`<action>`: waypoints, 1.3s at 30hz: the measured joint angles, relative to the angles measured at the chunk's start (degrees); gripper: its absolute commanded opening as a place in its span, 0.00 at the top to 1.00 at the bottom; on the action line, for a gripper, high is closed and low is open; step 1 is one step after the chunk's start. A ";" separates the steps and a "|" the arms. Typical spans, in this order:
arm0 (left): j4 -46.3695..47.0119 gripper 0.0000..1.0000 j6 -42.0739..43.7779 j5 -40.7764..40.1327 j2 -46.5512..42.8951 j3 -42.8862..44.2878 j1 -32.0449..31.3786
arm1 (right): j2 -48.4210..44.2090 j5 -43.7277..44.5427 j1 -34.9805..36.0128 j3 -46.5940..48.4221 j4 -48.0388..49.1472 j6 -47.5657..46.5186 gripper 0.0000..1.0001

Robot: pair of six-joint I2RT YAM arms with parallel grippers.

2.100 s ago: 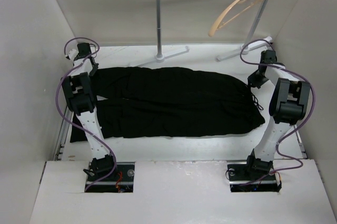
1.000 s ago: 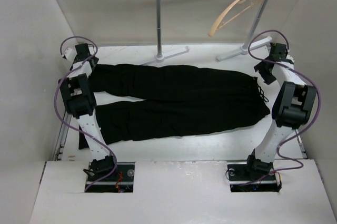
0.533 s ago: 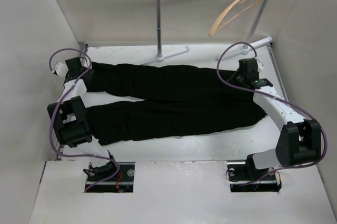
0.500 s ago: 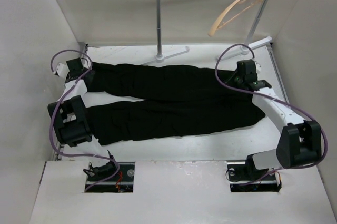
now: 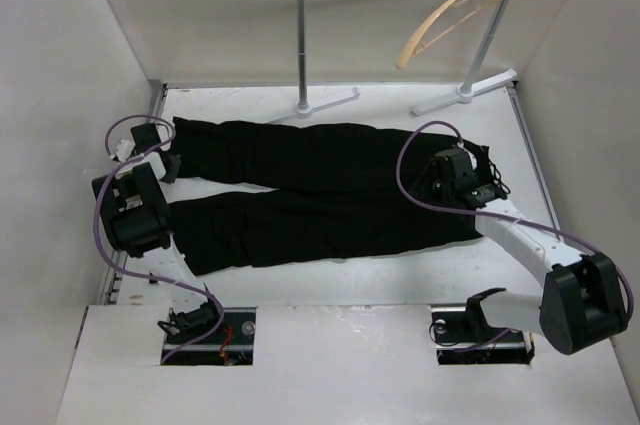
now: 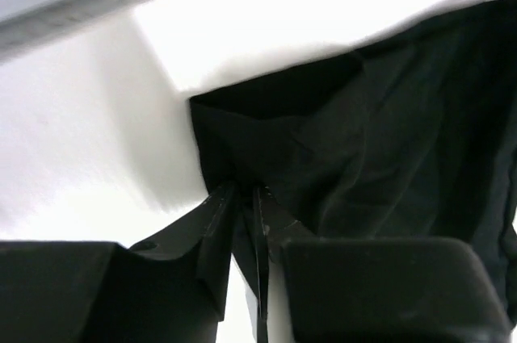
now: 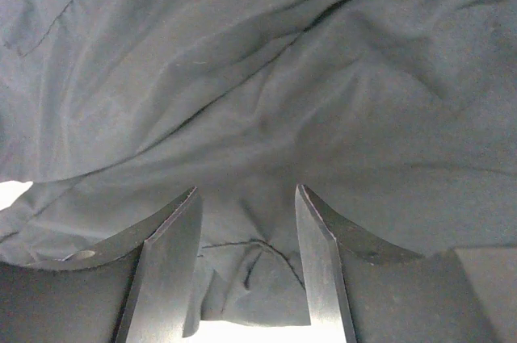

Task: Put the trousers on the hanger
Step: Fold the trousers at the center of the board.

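Top external: trousers (image 5: 330,225) flat on bench (image 5: 400,280), hanger (image 5: 447,7) bare; my left jaws pinch cloth, right jaws spread.

We look down from above and behind the arm bases, which sit low in the frame, and take in the whole table (image 5: 330,283). Our left wrist view hangs close over the cuff of the trousers (image 6: 380,141) at that frame's left. Our right wrist view is from higher up, filled with cloth near their right end.
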 measured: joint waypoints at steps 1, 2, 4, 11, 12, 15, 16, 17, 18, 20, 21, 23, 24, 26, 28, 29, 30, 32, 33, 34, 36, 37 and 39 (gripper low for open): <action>-0.28 0.88 -0.20 -0.04 0.00 0.00 0.44 | -0.33 -0.02 0.00 -0.24 -0.02 0.13 0.43; -0.35 0.88 -0.26 -0.07 0.00 -0.04 0.83 | -0.55 0.00 -0.02 -0.26 -0.04 0.15 0.42; -0.28 0.88 -0.74 -0.07 0.00 -0.24 1.53 | -0.76 -0.07 -0.13 -0.26 0.22 0.17 0.40; -1.40 0.80 -2.03 0.20 -0.11 -0.24 4.28 | -1.01 -0.46 -3.02 -1.99 0.37 0.79 0.40; -2.01 0.72 -2.25 0.22 -0.22 -0.04 4.87 | -1.33 -0.48 -3.61 -2.12 -0.11 0.81 0.40; -4.37 0.51 -2.36 0.09 -1.62 0.17 6.16 | -3.80 -0.59 -5.86 -2.14 -1.57 0.76 0.40; -5.64 0.45 -2.54 -0.15 -2.43 0.09 6.27 | -4.90 -0.63 -6.84 -2.14 -1.95 0.72 0.41; -6.51 0.41 -2.64 -0.44 -3.37 -0.15 6.32 | -6.14 -0.68 -8.13 -2.14 -2.32 0.72 0.45; -7.28 0.38 -2.80 -0.87 -5.01 -0.70 6.23 | -7.28 -0.79 -9.49 -2.14 -2.64 0.68 0.57; -8.39 0.35 -2.99 -1.95 -9.75 -2.45 5.01 | -9.55 -0.92 -12.46 -2.16 -3.63 0.79 0.86; -8.79 0.35 -2.99 -2.51 -12.81 -3.54 3.89 | -10.75 -0.92 -13.94 -2.25 -4.26 1.07 0.91; -9.11 0.39 -3.02 -3.23 -19.67 -6.12 1.36 | -13.18 -0.72 -16.65 -3.02 -5.66 1.66 0.93; -9.11 0.42 -2.99 -3.32 -23.69 -8.00 -0.02 | -14.49 -0.52 -17.75 -3.65 -6.73 1.84 0.93; -9.90 0.47 -2.99 -3.34 -31.63 -12.41 -2.08 | -16.85 -0.15 -18.78 -5.01 -8.96 2.08 0.90; -12.04 0.53 -3.02 -3.50 -38.62 -17.49 -2.49 | -18.53 -0.09 -18.40 -6.05 -11.15 2.29 0.87; -13.44 0.54 -3.02 -3.61 -41.35 -19.82 -2.34 | -19.10 0.02 -17.64 -6.49 -11.78 2.36 0.85; -15.41 0.55 -3.02 -3.63 -44.19 -22.60 -1.92 | -19.58 0.02 -16.48 -6.95 -12.50 2.60 0.81; -21.16 0.55 -2.97 -3.50 -49.44 -27.52 -0.28 | -20.39 0.00 -13.40 -7.98 -13.27 3.10 0.72; -24.70 0.55 -2.99 -3.69 -51.82 -29.22 0.76 | -20.81 -0.13 -11.54 -8.48 -13.57 3.21 0.67; -28.57 0.54 -3.02 -4.00 -53.83 -30.18 1.60 | -21.14 -0.35 -9.75 -8.83 -14.05 3.32 0.63; -34.95 0.52 -3.41 -4.92 -56.13 -30.42 2.58 | -21.42 -0.81 -6.82 -9.14 -14.34 3.39 0.55; -37.44 0.51 -3.98 -5.11 -56.76 -30.42 2.91 | -21.42 -1.25 -5.35 -9.20 -14.36 3.34 0.52; -42.60 0.50 -5.27 -5.20 -57.29 -30.42 3.89 | -21.42 -2.25 -2.91 -9.42 -14.16 3.30 0.48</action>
